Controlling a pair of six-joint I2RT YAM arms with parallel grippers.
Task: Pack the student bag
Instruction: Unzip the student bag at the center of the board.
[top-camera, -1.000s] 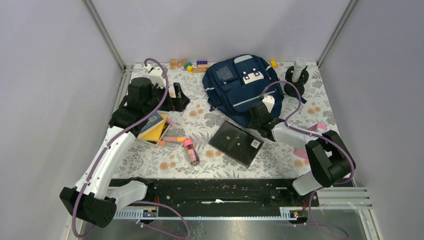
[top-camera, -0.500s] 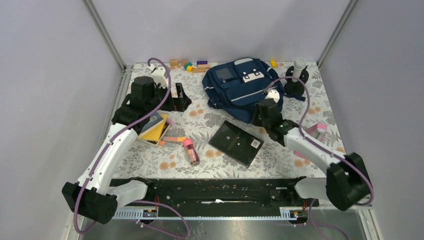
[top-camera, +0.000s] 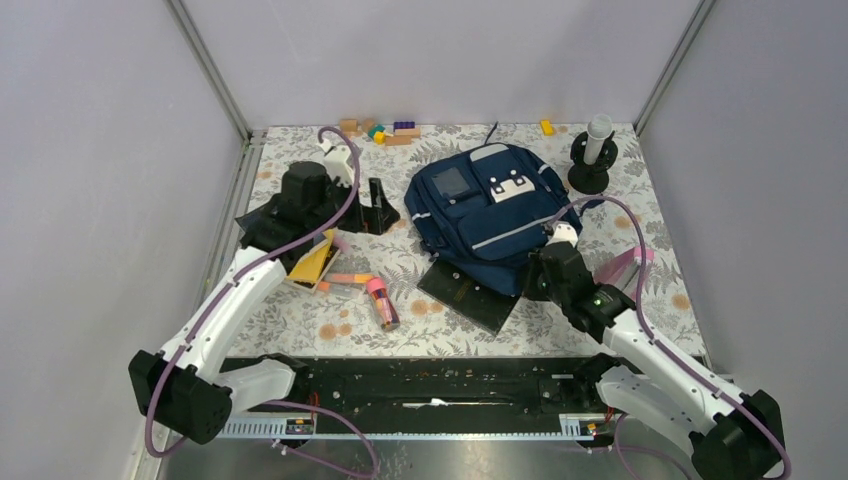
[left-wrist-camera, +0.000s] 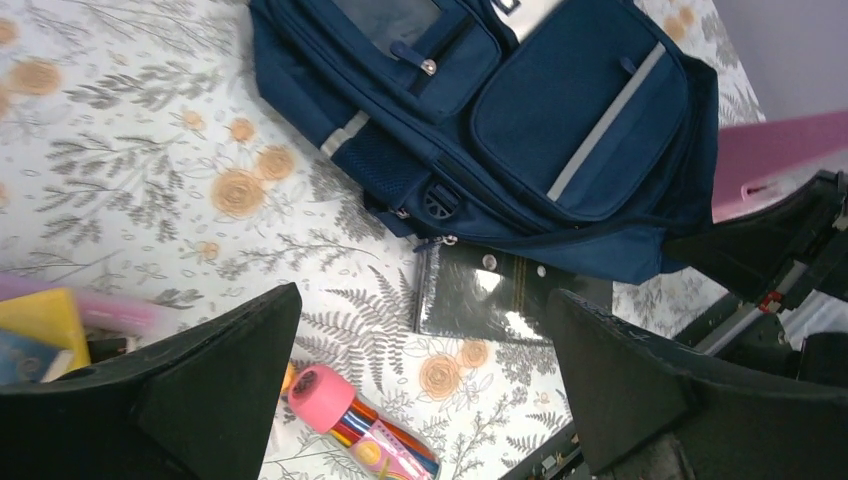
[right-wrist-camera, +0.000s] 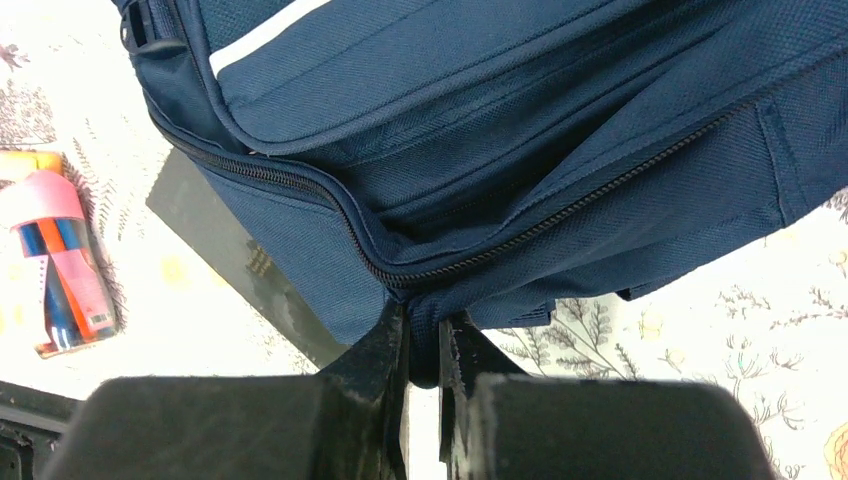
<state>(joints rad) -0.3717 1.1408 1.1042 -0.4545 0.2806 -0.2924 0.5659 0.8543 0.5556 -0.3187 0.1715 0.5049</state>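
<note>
The right end effector (right-wrist-camera: 425, 345) is pinching the near edge of the student bag (top-camera: 490, 215).
The student bag is lying flat in the middle of the table (top-camera: 300, 310), with its near edge covering part of a black book (top-camera: 465, 292). It looks soft and floppy, so it will likely sag. A thick seam or strap looks best to grab. The left end effector (top-camera: 378, 212) is hanging wide open, holding nothing. It is hard to see whether a zip tab or plain cloth is being pinched.

- A large navy-blue fabric backpack (top-camera: 480, 215) fills the table's (top-camera: 300, 325) middle — its near end overlaps a flat black rectangular board (top-camera: 460, 290).
- A bare strip runs along the near-left edge, broken by a pink-capped tube of pens (top-camera: 381, 303).
- A black round stand (top-camera: 590, 165) blocks the far-right corner.
</note>
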